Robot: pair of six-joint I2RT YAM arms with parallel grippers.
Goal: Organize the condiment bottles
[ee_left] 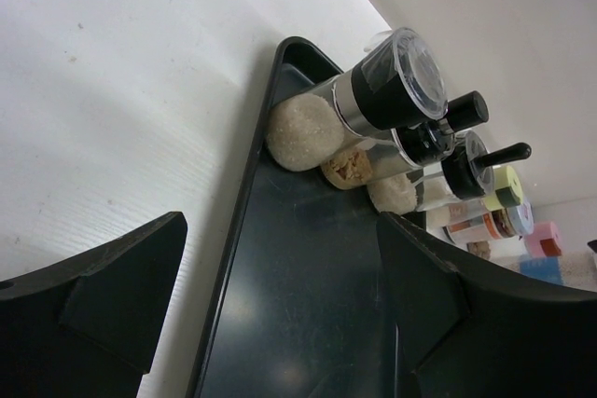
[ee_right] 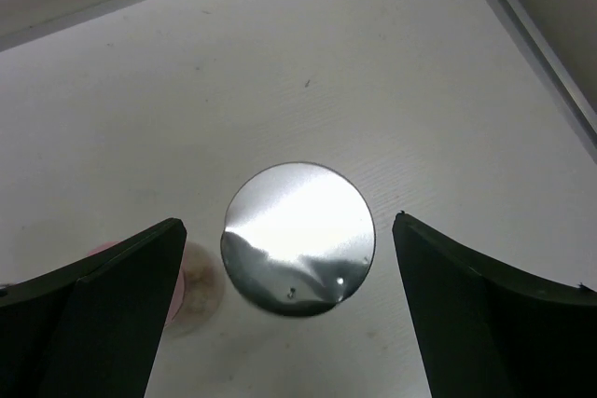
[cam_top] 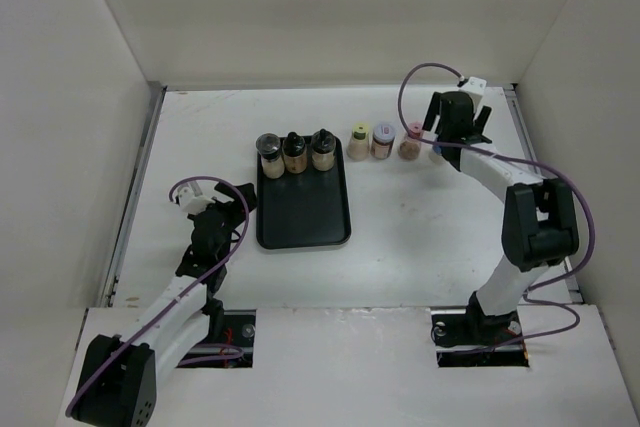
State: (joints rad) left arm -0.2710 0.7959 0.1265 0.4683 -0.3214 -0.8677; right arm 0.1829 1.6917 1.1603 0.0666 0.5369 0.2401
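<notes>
White walls box in a white worktop (cam_top: 400, 247), with a black tray (cam_top: 303, 217) left of centre in the overhead view. Three jars (cam_top: 295, 153) stand along the tray's upper end. To their right, off the tray, the yellow-capped jar (cam_top: 359, 140), purple-capped jar (cam_top: 383, 139) and pink-capped jar (cam_top: 410, 140) form a row across the upper middle.

At the row's right end the right hand (cam_top: 452, 139) hangs released, fingers spread wide. Its wrist view shows what the overhead view hides under the arm: a silver cap (ee_right: 298, 238) centred between the fingers (ee_right: 103, 314), touching neither, the pink cap (ee_right: 191, 286) just left.

Lower left, the left hand (cam_top: 222, 209) sits beside the tray's left edge, fingers parted and grasping nothing. Its wrist view looks along the tray (ee_left: 298, 305) at the jars' sides, their tan contents visible.
</notes>
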